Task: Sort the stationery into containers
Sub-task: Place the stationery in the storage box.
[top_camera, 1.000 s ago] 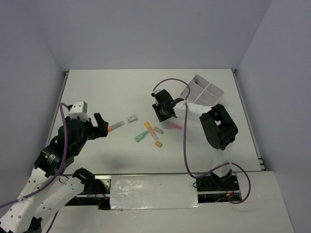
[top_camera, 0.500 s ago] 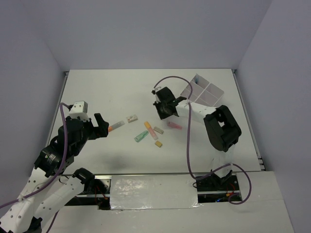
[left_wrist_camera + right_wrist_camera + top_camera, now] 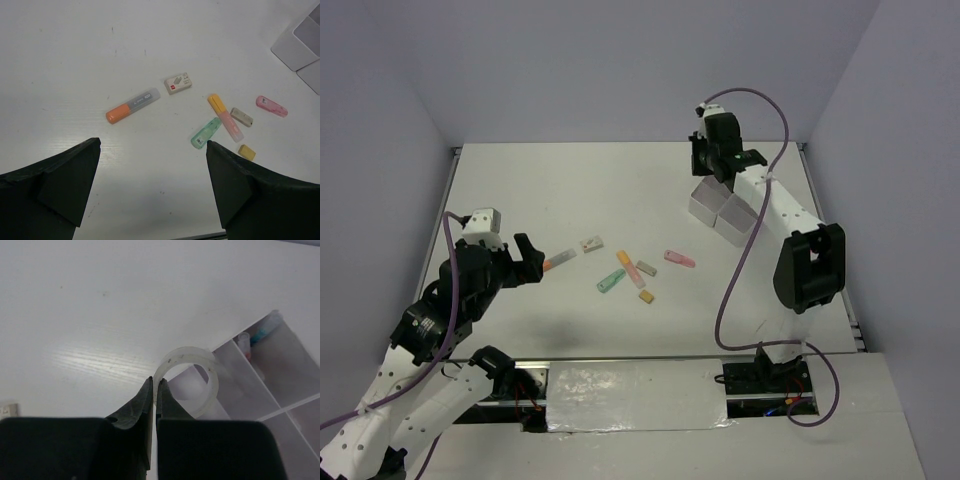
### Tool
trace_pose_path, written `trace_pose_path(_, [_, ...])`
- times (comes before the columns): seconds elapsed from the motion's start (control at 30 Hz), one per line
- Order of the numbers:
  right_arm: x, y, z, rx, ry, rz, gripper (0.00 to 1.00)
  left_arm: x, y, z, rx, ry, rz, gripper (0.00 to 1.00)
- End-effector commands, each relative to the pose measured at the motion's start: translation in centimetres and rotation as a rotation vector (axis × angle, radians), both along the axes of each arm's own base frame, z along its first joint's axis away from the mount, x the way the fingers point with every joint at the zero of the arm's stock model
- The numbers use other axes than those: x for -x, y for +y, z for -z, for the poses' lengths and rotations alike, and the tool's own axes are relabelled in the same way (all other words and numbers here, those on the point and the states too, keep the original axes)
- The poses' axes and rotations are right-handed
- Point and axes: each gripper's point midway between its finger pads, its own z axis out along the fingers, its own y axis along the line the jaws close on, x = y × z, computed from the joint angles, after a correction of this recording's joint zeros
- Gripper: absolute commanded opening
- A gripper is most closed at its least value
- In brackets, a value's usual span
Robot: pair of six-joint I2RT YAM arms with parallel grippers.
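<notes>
My right gripper is shut on the rim of the white tape ring, which hangs over the near corner of the containers. A blue pen and a red one lie in a far compartment. From above, the right gripper is a little right of centre over the containers. My left gripper stands open over bare table. Ahead of it lie an orange marker, a white eraser, a yellow-pink marker, a green marker, a grey eraser, a pink marker and a yellow eraser.
The loose items form a cluster mid-table, from the orange marker to the pink marker. Grey walls close the table on three sides. The right arm's purple cable loops down to its base.
The right gripper shut on the tape ring mid-table, then rose and swung forward over the containers. The left arm has not moved.
</notes>
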Motion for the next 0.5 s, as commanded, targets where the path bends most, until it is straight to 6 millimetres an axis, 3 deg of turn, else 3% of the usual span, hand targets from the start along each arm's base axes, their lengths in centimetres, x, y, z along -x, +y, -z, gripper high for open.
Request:
trace_pose_path(0.0, [-1.2,-1.8,0.2,0.064,0.010,0.051,0.01,-0.3,-0.2,-0.7,0.000,-0.040,0.018,0.99])
trace_pose_path(0.37, [-2.1,-5.9,2.6,0.054,0.004,0.151,0.05,-0.3,-0.3,-0.9,0.005,-0.051,0.027,0.99])
trace_pose_path(0.47, [-2.2,-6.0,3.1,0.073,0.004,0.120,0.07,-0.3,-0.4,-0.8,0.003,-0.048,0.033,0.99])
